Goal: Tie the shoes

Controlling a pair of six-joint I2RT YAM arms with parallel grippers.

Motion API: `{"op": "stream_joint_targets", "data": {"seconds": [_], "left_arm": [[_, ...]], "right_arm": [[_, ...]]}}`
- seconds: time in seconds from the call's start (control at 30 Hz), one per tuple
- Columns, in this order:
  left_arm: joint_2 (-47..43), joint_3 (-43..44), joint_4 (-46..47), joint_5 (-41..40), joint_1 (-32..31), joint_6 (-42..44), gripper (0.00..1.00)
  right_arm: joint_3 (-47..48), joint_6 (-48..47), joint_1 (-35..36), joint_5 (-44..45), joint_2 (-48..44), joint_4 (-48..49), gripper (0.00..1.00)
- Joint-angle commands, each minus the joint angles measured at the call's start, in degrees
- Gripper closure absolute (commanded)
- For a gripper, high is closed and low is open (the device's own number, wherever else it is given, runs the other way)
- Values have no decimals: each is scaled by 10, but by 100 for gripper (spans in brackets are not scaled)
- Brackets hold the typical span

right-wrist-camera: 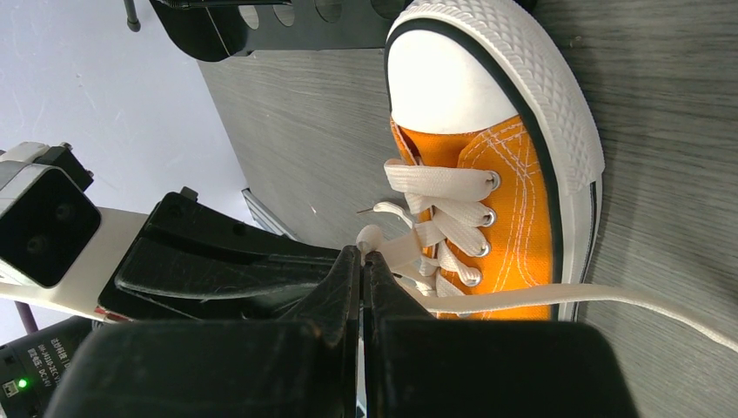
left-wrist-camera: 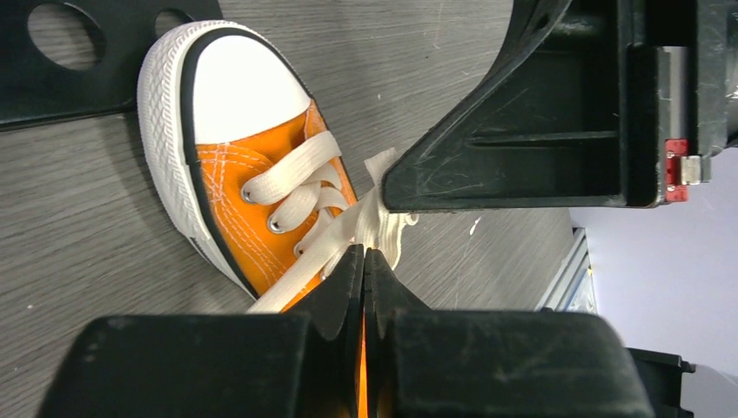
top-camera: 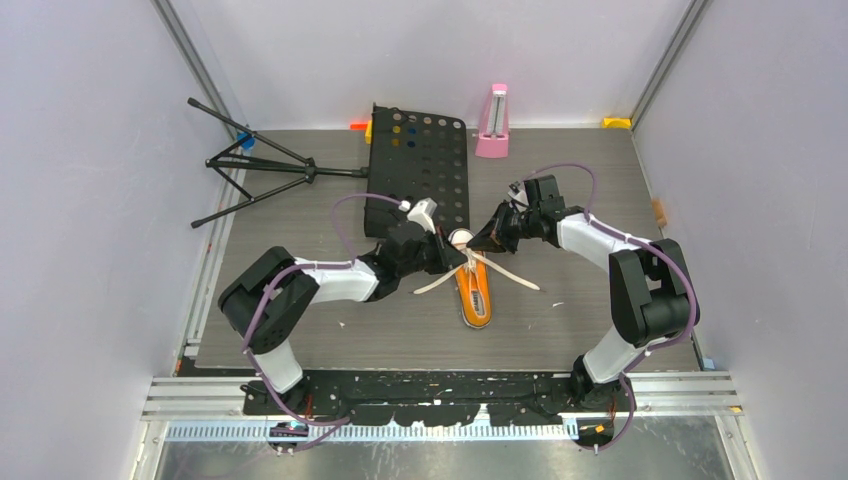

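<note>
The shoe (top-camera: 475,295) is a small orange sneaker with a white toe cap, lying mid-table with its toe pointing away from the arm bases. Its white laces (top-camera: 517,276) trail off to both sides. Both grippers meet over the laced front. My left gripper (left-wrist-camera: 364,253) is shut, pinching a strand of lace (left-wrist-camera: 324,245) at its tips just beside the eyelets. My right gripper (right-wrist-camera: 361,253) is shut too, with a bit of lace (right-wrist-camera: 372,235) poking out between its tips. In the left wrist view the right gripper's black body (left-wrist-camera: 522,131) looms close above the lace bunch.
A black perforated panel (top-camera: 420,170) lies just behind the shoe's toe. A splayed black tripod (top-camera: 262,168) sits at the back left and a pink metronome (top-camera: 492,122) at the back centre. White walls close in the table on three sides.
</note>
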Motion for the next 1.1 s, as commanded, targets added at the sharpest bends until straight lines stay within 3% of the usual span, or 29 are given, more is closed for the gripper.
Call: {"op": "stream_joint_targets", "data": {"seconds": [0.0,1.07], "left_arm": [[-18,10,-10,-22,0,14,100],[43,48,35,26,0,-18,100]], "right_arm": [[11,4,-1,-5,-16,22,100],[10,8,-1,-5,-10,25,100]]}}
